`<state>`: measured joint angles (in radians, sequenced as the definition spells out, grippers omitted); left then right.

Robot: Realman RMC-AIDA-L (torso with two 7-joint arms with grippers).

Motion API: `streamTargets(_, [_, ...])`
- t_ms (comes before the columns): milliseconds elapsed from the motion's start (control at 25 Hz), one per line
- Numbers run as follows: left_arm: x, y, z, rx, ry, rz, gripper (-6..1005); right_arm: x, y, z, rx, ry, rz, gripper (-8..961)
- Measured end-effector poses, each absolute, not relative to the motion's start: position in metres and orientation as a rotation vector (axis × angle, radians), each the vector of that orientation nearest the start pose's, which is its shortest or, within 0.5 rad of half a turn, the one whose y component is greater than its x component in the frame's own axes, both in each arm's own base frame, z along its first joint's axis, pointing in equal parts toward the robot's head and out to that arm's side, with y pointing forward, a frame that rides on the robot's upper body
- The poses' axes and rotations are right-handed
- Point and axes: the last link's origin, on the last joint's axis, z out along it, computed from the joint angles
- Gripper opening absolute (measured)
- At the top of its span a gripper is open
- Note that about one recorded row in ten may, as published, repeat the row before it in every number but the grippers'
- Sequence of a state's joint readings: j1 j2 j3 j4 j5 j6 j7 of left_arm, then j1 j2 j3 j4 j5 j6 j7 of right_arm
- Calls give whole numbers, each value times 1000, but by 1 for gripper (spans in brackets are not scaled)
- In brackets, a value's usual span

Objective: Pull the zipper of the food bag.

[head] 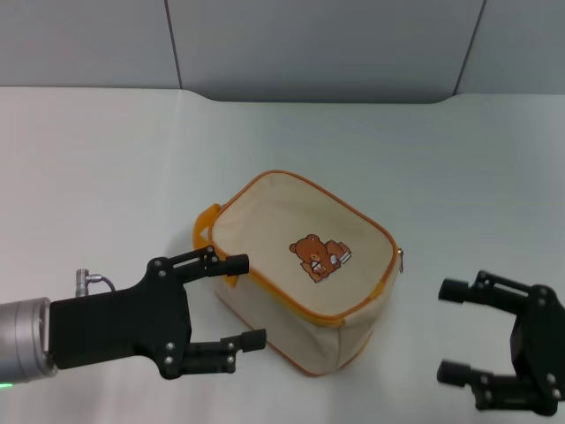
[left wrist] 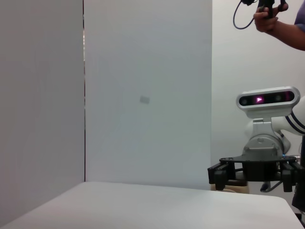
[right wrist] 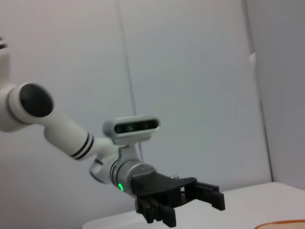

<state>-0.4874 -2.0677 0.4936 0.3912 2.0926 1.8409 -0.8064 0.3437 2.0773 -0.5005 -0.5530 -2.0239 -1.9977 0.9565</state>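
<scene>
The food bag [head: 305, 269] is a boxy beige pouch with orange piping, lying on the white table with its bear picture [head: 320, 256] facing up. Its orange loop handle [head: 205, 228] points toward my left side. The zipper runs along the orange edge, and its small silver pull tab [head: 400, 261] hangs at the corner on my right side. My left gripper [head: 245, 302] is open, its fingertips just beside the bag's handle end. My right gripper [head: 448, 331] is open and empty, a short way off the tab end. The right wrist view shows the left gripper [right wrist: 202, 196] and a strip of the bag's orange edge [right wrist: 281, 223].
The white table [head: 106, 177] ends at grey wall panels [head: 309, 44] at the back. The left wrist view shows my right gripper [left wrist: 252, 172], my right wrist camera [left wrist: 269, 98] and a person's hand [left wrist: 276, 19] holding a controller.
</scene>
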Motion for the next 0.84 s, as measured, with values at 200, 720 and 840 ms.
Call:
streamTargets(200, [-272,261,-18,-2769,-141,-1032,806,286,233,10,-2744,285,1093,837])
streamTargets(720, [-271,261,-17,-2755,-134,-1037,829,285,234,9,-2739,276,1092,837])
streamTargets(840, [-271,261,-17,-2754,-134,-1038,829,284,234,9,-2739,274,1093,837])
